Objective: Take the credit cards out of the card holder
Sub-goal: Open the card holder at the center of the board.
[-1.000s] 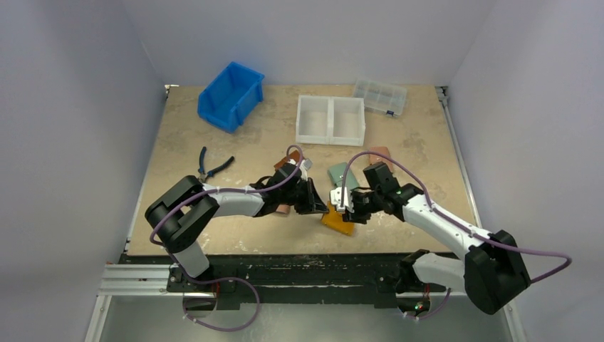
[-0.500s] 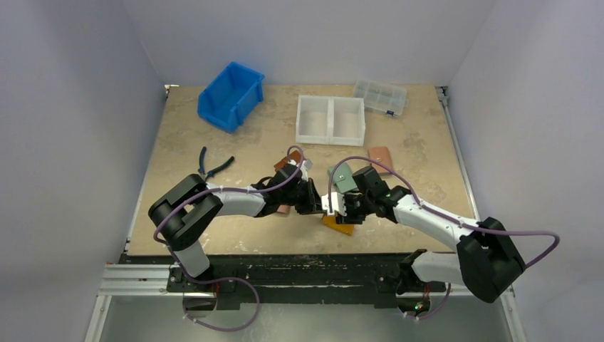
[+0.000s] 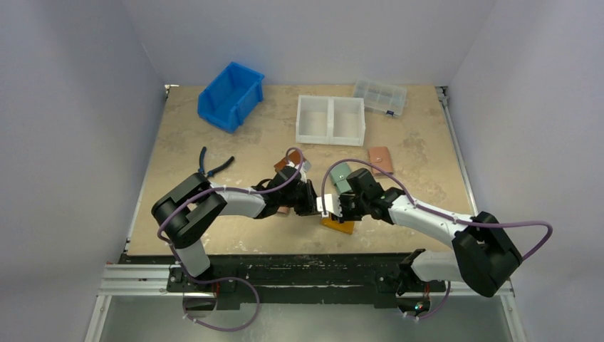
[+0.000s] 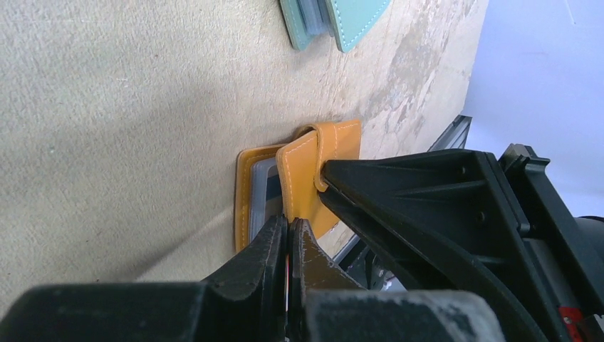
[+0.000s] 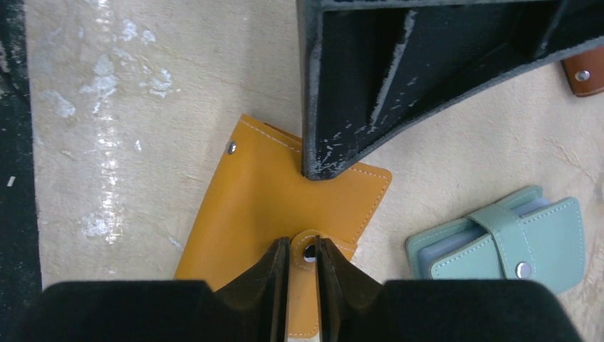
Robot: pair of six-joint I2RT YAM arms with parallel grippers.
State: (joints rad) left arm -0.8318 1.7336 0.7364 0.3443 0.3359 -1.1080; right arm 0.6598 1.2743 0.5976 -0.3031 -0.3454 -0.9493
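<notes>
From above, the card holder (image 3: pixel 337 226) lies centre, by the near edge of the table (image 3: pixel 214 221); my left gripper (image 3: pixel 314 204) and right gripper (image 3: pixel 328 207) meet over it; left wrist: my left fingers (image 4: pixel 267 246) are closed together, tips on its cover edge; I should hold it down firmly; right wrist: my right fingers (image 5: pixel 267 274) pinch the snap tab (image 5: pixel 307 251); I should peel upward, not drag sideways.

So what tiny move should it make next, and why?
Probably the right gripper should lift the snap tab it pinches, swinging the cover up. The card holder is still shut, its clear sleeves just peeking out. The left gripper seems to pin it to the table, so no card looks reachable yet.
</notes>
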